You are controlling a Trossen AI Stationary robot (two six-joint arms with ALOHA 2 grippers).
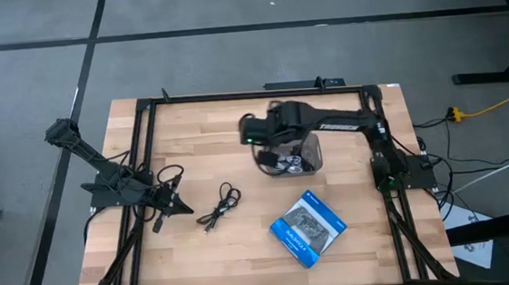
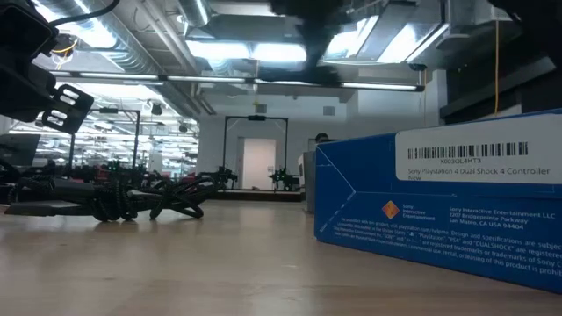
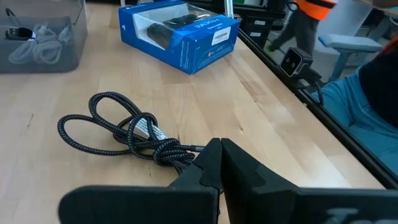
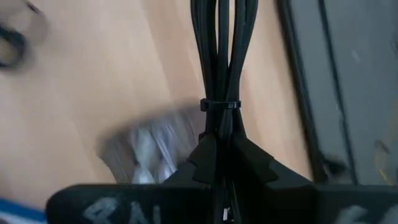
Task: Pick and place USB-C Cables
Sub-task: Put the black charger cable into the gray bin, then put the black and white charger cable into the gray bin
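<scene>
A black braided USB-C cable (image 1: 220,207) (image 3: 121,132) (image 2: 132,198) lies loosely coiled on the wooden table. My left gripper (image 1: 176,205) (image 3: 216,155) is shut, low over the table, just to the left of that cable and apart from it. My right gripper (image 4: 221,149) (image 1: 262,153) reaches over a clear bin (image 1: 312,163) and is shut on a bundle of black USB-C cable (image 4: 217,56). The bin (image 3: 69,45) holds more cables, pale and dark. My right gripper pinches the black cable bundle between its two shut fingers, just behind the thin tie (image 4: 219,104) that binds the strands. The strands run straight on past the fingertips, along the fingers. The bundle is lifted above the bin (image 4: 146,149), which shows blurred beneath it.
A blue printed packet (image 1: 308,227) (image 2: 439,211) (image 3: 180,32) lies on the near right of the table. A black frame (image 1: 144,124) runs round the tabletop. A person in blue (image 3: 367,93) sits beyond the table's edge. Bare wood lies between cable and bin.
</scene>
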